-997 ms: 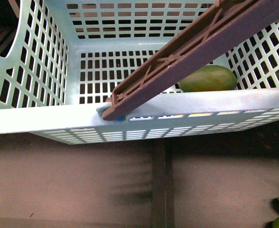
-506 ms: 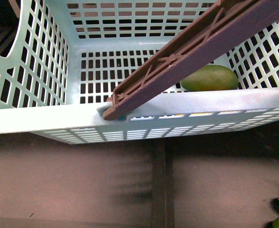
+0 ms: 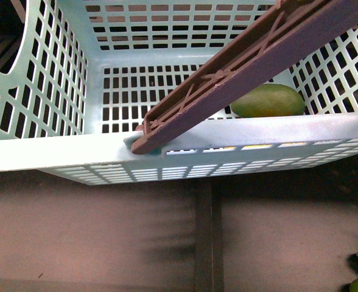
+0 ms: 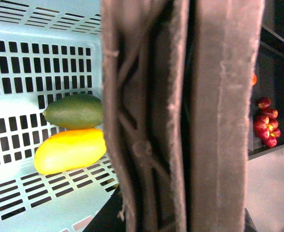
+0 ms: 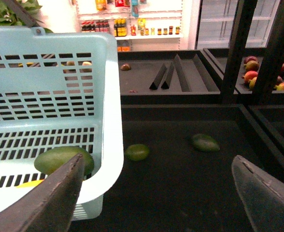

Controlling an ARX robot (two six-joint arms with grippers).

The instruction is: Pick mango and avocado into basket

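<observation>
Turquoise plastic fills most of the front view: the basket [image 3: 57, 152] sits close, its brown handle [image 3: 240, 67] slanting across the opening. In the left wrist view the avocado [image 4: 74, 111] and the mango [image 4: 69, 151] lie side by side on the slotted floor, touching. Both fruits look to be delivered, so the placing step seems finished; what remains is probably for the arms to draw clear without knocking the basket rim or the handle.

The right gripper [image 5: 156, 193] hangs outside the basket with its 2 fingers [image 5: 50, 198] spread wide and nothing between them. The left gripper cannot be made out: the handle blocks the middle of its camera's view, so its state cannot be told.

Dark matte display trays make up the surface beside the basket, where 2 loose green fruits [image 5: 137, 152] lie well apart. Beyond stand shop shelves with bottles [image 5: 127, 26] and bins of red fruit [image 4: 266, 121].
</observation>
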